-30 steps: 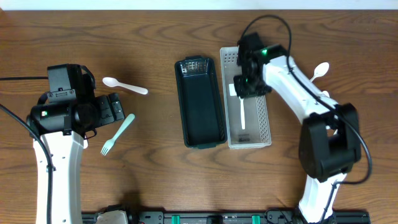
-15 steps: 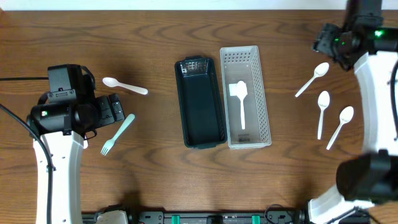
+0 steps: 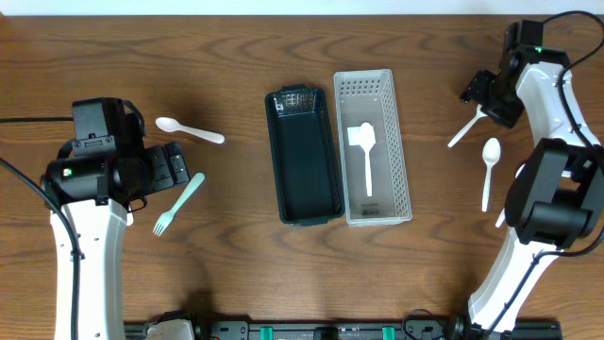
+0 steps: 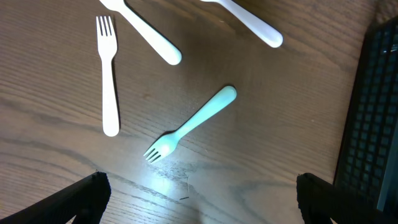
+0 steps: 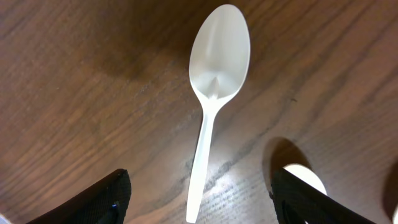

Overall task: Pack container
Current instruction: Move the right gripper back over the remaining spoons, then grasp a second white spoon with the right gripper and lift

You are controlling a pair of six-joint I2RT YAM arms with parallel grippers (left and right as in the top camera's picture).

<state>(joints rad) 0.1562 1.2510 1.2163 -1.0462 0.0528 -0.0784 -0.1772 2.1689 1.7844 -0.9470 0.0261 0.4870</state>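
A dark green container (image 3: 304, 156) stands mid-table beside a white perforated tray (image 3: 387, 90) that holds one white utensil (image 3: 364, 156). My right gripper (image 3: 484, 94) is open and empty, low over a white spoon (image 3: 464, 130). In the right wrist view that spoon (image 5: 214, 93) lies between my open fingers (image 5: 202, 202). My left gripper (image 3: 175, 165) is open and empty above a teal fork (image 3: 179, 203). The left wrist view shows the teal fork (image 4: 189, 124) and a white fork (image 4: 107, 74) ahead of the open fingers (image 4: 199, 205).
A white spoon (image 3: 189, 129) lies at the left. Another white spoon (image 3: 489, 170) lies at the right, below the right gripper, and its bowl shows in the right wrist view (image 5: 303, 180). The container's edge (image 4: 373, 112) is at the right of the left wrist view.
The right gripper left the white utensil in the tray, swung to the far right, and came down over the white spoon. The left arm has not moved.
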